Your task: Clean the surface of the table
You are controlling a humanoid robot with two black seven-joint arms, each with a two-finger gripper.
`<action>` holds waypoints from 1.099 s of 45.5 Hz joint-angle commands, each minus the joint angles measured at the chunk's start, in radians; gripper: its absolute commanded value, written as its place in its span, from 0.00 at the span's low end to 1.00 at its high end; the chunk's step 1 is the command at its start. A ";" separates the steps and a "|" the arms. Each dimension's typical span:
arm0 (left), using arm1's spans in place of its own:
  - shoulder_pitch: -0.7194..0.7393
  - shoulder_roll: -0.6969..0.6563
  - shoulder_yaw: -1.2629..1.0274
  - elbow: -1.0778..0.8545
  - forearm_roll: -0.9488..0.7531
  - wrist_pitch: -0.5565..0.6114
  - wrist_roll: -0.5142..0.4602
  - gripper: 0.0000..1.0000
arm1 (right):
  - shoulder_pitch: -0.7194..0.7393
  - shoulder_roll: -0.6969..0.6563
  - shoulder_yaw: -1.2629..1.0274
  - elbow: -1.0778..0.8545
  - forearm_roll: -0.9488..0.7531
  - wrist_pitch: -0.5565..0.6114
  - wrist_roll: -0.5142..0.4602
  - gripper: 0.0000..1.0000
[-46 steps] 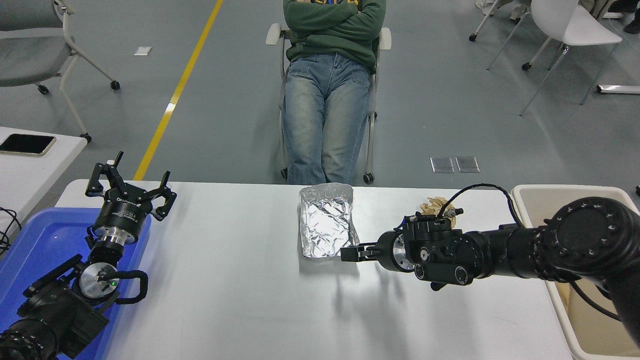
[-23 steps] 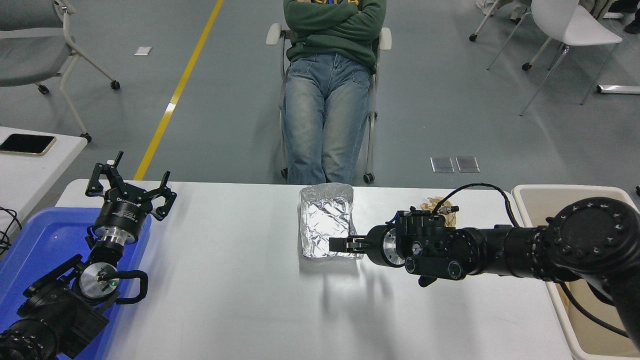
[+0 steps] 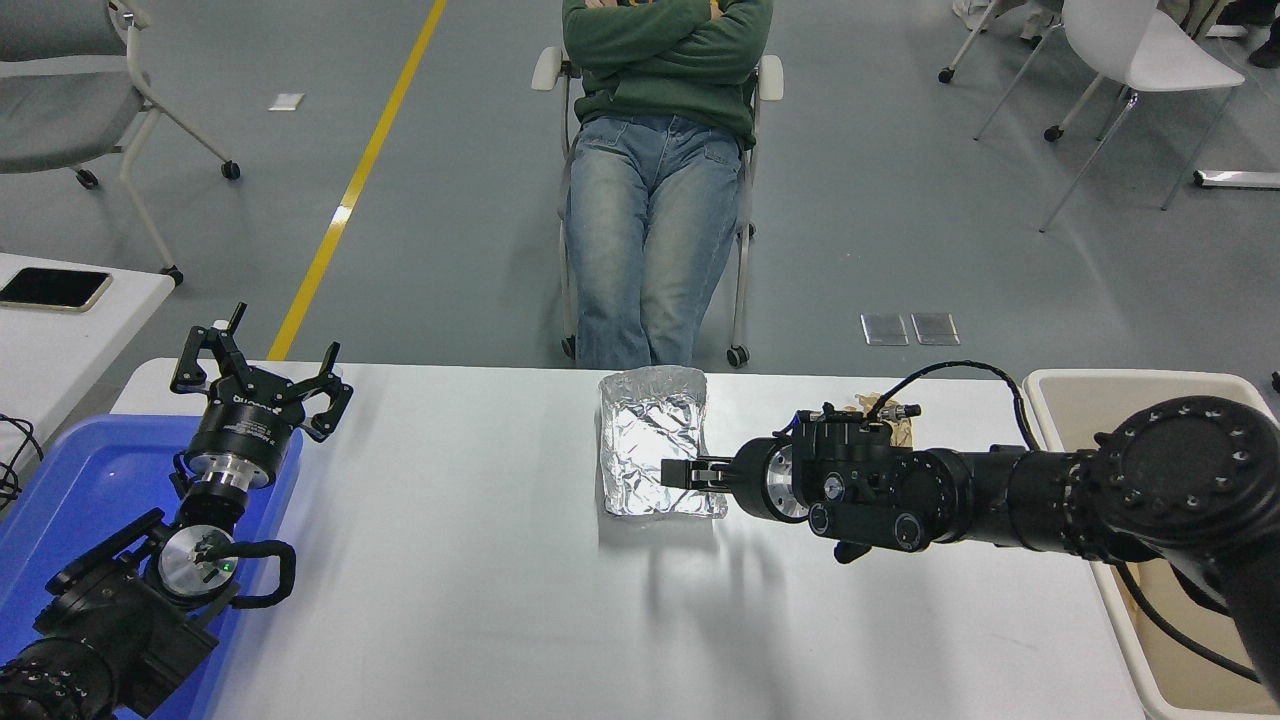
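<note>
The table surface [image 3: 450, 580] is a wide white top. A crumpled sheet of silver foil [image 3: 648, 430] lies at its far middle. My right gripper [image 3: 678, 472] reaches in from the right, pointing left, and its tip overlaps the foil's lower right part. It is seen side-on, so its state does not show. A small brown crumpled scrap [image 3: 903, 430] lies behind the right wrist, mostly hidden. My left gripper [image 3: 262, 385] is parked open at the lower left, above the blue bin.
A blue bin [image 3: 70, 500] sits at the table's left end and a beige bin [image 3: 1100, 390] at its right end. A person [image 3: 655, 200] sits in a chair beyond the far edge. A side table with a black phone [image 3: 55, 288] is at the far left.
My right gripper has moved left from beside the foil's lower right corner onto the foil, then a little upward. The foil and left arm have not moved.
</note>
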 commanded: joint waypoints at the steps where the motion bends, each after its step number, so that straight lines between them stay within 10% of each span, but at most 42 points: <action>1: 0.000 0.000 0.000 0.000 -0.002 0.000 0.000 1.00 | -0.011 0.000 -0.001 -0.001 -0.007 0.009 0.000 0.85; 40: -0.002 0.000 0.000 0.000 -0.002 0.000 0.000 1.00 | -0.075 0.000 0.015 -0.067 -0.018 0.015 0.000 0.82; 50: -0.002 0.000 0.000 0.000 -0.002 0.000 0.000 1.00 | -0.077 0.000 0.015 -0.081 -0.027 0.025 0.000 0.68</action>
